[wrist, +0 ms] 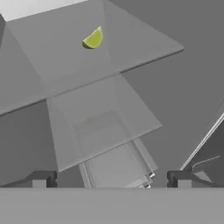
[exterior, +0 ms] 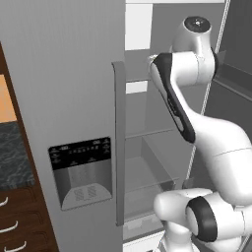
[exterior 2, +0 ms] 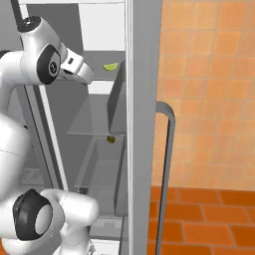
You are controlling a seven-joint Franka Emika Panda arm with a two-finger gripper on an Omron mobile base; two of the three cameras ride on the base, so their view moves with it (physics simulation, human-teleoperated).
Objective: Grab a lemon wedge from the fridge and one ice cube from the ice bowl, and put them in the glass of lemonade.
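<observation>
One lemon wedge (wrist: 93, 38) lies on an upper shelf (wrist: 144, 43) of the fridge (exterior: 59, 98), in the upper left of my hand view, well above my gripper (wrist: 111, 179), whose two fingertips (wrist: 41, 179) stand wide apart at the bottom edge with nothing between them. In the right base view the same wedge (exterior 2: 110, 66) sits near the top centre, just right of my hand, which reaches into the open compartment from the upper left. A second small yellow-green spot (exterior 2: 110, 139) shows lower down on a clear shelf, too small to tell what it is. In the left base view the closed door with its black dispenser panel (exterior: 81, 170) and long handle (exterior: 118, 142) takes the left half.
</observation>
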